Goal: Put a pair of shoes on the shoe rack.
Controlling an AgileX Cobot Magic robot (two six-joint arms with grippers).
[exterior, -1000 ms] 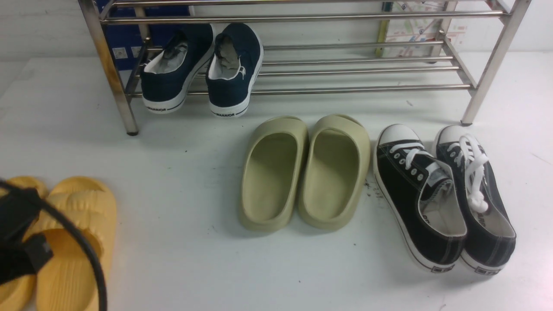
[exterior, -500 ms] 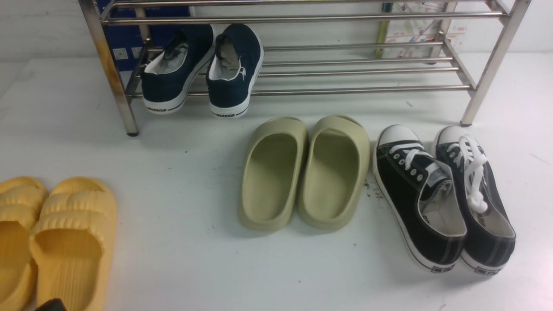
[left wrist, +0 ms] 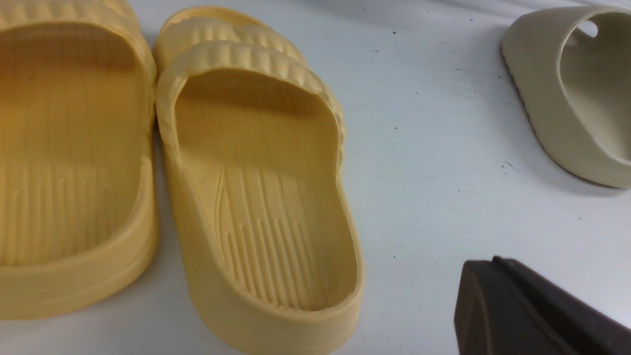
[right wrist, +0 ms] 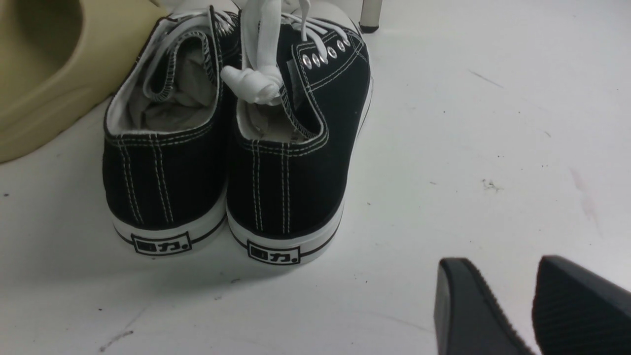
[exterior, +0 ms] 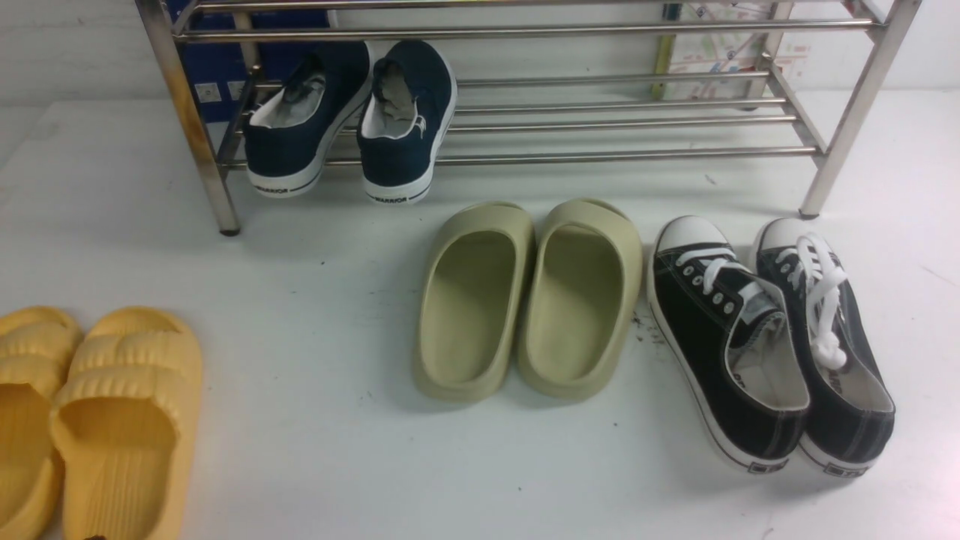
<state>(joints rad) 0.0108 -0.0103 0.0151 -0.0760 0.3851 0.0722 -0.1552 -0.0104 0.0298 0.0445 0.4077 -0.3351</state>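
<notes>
Front view: canvas navy shoes (exterior: 349,120) rest on tubular metal rack (exterior: 600,120).

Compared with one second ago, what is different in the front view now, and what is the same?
The left arm, which covered part of the yellow slides a second ago, has pulled back out of the front view, so both slides now show more fully. Nothing was grasped or released. The navy shoes rest unmoved on the shoe rack; the olive slides and black sneakers stay on the floor.
</notes>
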